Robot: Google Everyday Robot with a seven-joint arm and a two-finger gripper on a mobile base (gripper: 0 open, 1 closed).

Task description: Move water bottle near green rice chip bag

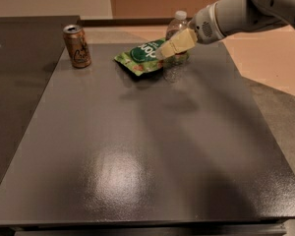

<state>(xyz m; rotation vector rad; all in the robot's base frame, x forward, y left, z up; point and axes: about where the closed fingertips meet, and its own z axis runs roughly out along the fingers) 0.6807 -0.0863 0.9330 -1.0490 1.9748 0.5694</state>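
Observation:
The water bottle (178, 25), clear with a white cap, stands upright at the far edge of the dark table (147, 146). It is right beside the green rice chip bag (141, 58), which lies flat just to its left, touching or nearly touching it. My gripper (170, 47) reaches in from the upper right on a white arm (236, 14). It sits at the bottle's middle and covers part of the bottle's body. Its tip reaches over the bag's right edge.
A brown-and-gold drink can (77, 45) stands upright at the far left of the table. A pale floor lies beyond the table's far and right edges. A second dark surface (14, 82) adjoins the table on the left.

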